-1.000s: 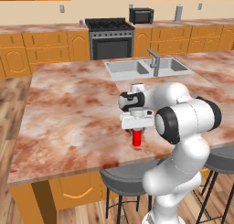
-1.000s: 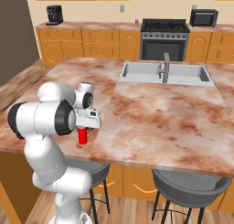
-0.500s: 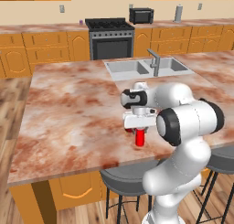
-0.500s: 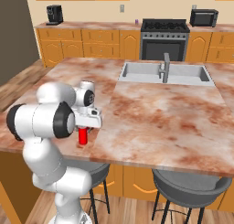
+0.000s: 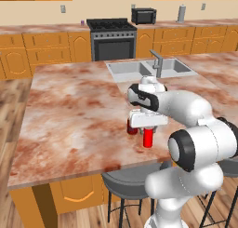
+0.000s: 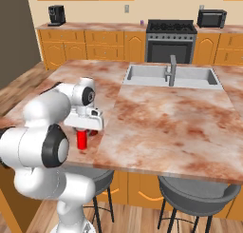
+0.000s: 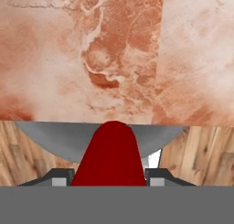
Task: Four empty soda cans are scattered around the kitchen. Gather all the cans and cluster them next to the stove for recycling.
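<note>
My gripper points down over the island counter's front edge and is shut on a red soda can. The same red can hangs upright under the white hand. In the hand view the red can fills the gap between the dark fingertips. I cannot tell whether its base touches the counter. A purple soda can stands on the back counter just left of the stove; both also show in the right base view, purple can and stove.
A sink with a faucet is set into the island behind the hand. A black microwave and a tall grey canister stand right of the stove. Grey stools sit under the island's front edge.
The jaws have stayed shut on the red can. The hand and can have shifted only slightly to the right in the left base view.
</note>
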You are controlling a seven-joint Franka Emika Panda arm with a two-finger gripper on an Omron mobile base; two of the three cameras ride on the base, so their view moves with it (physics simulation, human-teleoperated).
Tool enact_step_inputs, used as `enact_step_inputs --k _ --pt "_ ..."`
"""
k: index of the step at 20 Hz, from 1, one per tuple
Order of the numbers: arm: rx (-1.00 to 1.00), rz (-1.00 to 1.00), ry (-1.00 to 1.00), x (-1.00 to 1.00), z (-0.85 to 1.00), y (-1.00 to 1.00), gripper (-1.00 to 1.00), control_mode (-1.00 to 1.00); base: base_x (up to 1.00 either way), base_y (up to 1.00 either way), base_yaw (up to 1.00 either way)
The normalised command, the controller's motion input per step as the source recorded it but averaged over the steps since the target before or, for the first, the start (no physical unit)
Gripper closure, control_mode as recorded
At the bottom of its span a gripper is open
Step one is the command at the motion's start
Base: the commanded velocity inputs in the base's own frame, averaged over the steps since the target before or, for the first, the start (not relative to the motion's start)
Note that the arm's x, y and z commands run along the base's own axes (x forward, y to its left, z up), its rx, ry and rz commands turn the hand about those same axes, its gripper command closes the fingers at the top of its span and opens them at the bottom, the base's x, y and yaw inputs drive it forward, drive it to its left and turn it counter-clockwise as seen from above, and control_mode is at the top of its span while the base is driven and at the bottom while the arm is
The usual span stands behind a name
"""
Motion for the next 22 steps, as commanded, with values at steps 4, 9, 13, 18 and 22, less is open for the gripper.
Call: enact_step_inputs --k 4,9,13,18,22 --pt "0.00 0.00 -0.14 -0.39 0.58 0.00 1.00 -1.00 0.00 0.00 0.00" --pt "0.00 0.01 -0.14 -0.09 0.46 0.00 1.00 -1.00 0.00 0.00 0.00" --pt "0.00 0.01 -0.04 -0.20 0.40 0.00 1.00 -1.00 0.00 0.00 0.00" --pt "0.00 0.00 0.00 0.00 0.00 0.00 1.00 1.00 -0.91 0.71 0.03" --pt "0.00 0.00 0.00 0.00 0.00 0.00 1.00 1.00 -0.71 1.00 0.10"
